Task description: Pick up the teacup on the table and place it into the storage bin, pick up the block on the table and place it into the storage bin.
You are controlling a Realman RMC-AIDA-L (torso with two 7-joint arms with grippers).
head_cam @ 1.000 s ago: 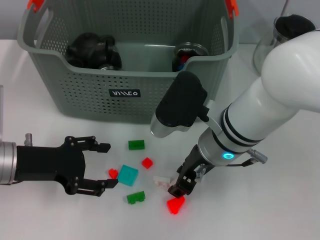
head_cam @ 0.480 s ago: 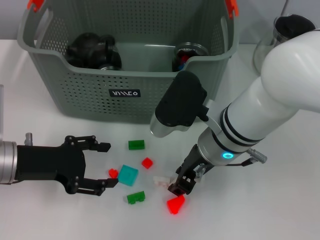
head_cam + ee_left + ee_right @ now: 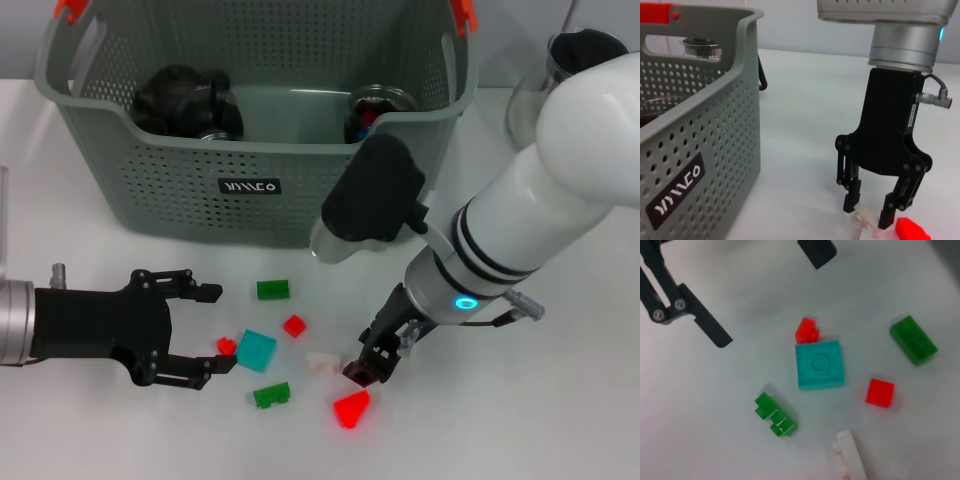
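The grey-green storage bin (image 3: 250,185) stands at the back and also shows in the left wrist view (image 3: 695,150). Several small blocks lie on the table before it: a teal one (image 3: 256,350), green ones (image 3: 272,290) (image 3: 271,394), small red ones (image 3: 294,325), a white one (image 3: 323,362) and a red wedge (image 3: 351,408). My right gripper (image 3: 365,372) is half open and points down close by the white block (image 3: 865,223), beside the red wedge (image 3: 912,231). My left gripper (image 3: 215,330) is open and low, left of the teal block (image 3: 820,364). No teacup shows on the table.
Dark round things (image 3: 185,100) and a metal-rimmed jar (image 3: 380,105) lie inside the bin. A clear glass vessel with a dark top (image 3: 585,55) stands at the back right. My right arm (image 3: 520,220) reaches across the right half of the table.
My right arm has shifted slightly to the right and its gripper is still low beside the white block. My left gripper has not moved.
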